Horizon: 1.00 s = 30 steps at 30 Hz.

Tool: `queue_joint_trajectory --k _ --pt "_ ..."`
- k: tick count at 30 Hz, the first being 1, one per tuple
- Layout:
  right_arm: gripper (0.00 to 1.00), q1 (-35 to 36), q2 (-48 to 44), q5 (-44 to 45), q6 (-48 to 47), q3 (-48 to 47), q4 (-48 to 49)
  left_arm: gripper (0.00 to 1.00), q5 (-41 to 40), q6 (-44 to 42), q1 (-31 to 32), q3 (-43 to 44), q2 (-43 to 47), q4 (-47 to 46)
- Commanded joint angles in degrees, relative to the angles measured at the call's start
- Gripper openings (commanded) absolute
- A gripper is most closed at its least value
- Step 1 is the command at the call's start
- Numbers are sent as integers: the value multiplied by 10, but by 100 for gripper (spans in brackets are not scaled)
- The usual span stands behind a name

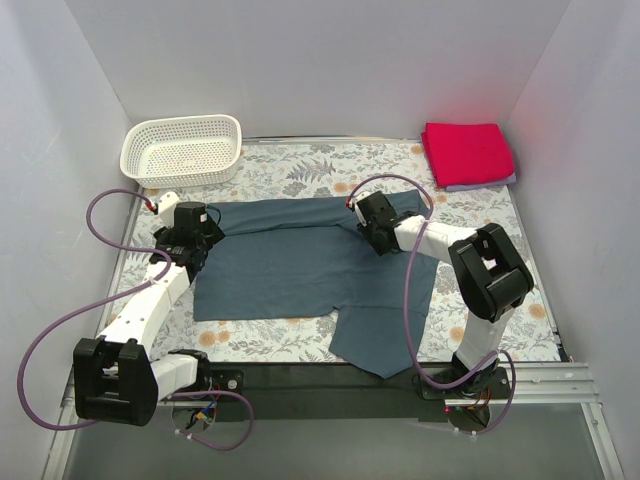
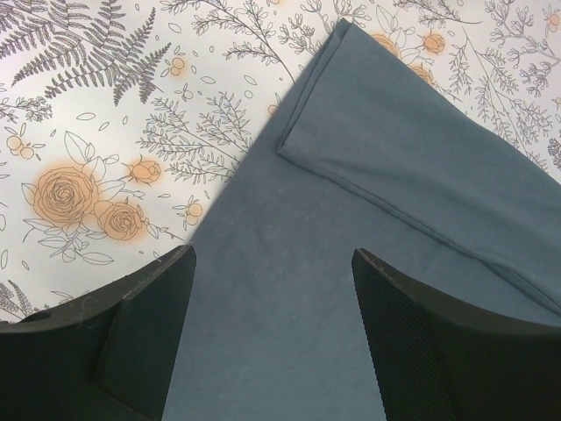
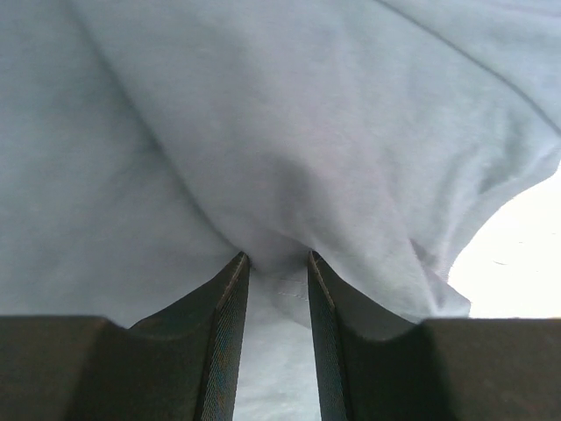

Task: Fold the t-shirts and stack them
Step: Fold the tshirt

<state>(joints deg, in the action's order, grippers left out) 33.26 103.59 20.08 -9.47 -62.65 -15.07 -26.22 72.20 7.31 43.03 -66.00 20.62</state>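
The slate blue-grey t-shirt (image 1: pixel 300 265) lies spread across the middle of the table, one part hanging toward the near edge. My left gripper (image 1: pixel 190 248) is open above the shirt's left edge; the left wrist view shows cloth (image 2: pixel 289 289) between the wide-apart fingers (image 2: pixel 149 307). My right gripper (image 1: pixel 372 232) is slightly open at a fold of the blue-grey shirt (image 3: pixel 280 175) near its upper right part. The red t-shirt (image 1: pixel 466 153) lies folded on the folded lavender t-shirt (image 1: pixel 480 185) at the far right corner.
A white lattice basket (image 1: pixel 182 150) stands at the far left corner. The table has a floral cloth (image 1: pixel 300 170). White walls close in the left, back and right sides. Purple cables loop beside both arms.
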Motion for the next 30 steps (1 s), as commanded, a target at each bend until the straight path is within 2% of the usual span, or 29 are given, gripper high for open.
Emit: queue_joint_trajectory --k 1,4,5,9,18,24,30 --pt "34 2 13 66 -21 -21 -1 67 -1 -7 2 16 7 -8" --pt "28 1 21 71 -26 -27 -1 67 1 -8 2 16 8 -8" --pt "23 2 22 73 -27 -32 -2 67 1 -8 2 14 8 -8" --pt "12 1 15 66 -40 -50 -12 67 0 -10 2 14 7 -8" --pt "13 -17 13 28 -94 -133 -54 67 5 -14 2 13 3 -8" --pt "15 -45 58 26 -116 -200 -55 67 6 -17 2 8 3 -9" --pt "17 -89 114 -27 -104 -268 -54 67 10 -19 2 7 -1 -11"
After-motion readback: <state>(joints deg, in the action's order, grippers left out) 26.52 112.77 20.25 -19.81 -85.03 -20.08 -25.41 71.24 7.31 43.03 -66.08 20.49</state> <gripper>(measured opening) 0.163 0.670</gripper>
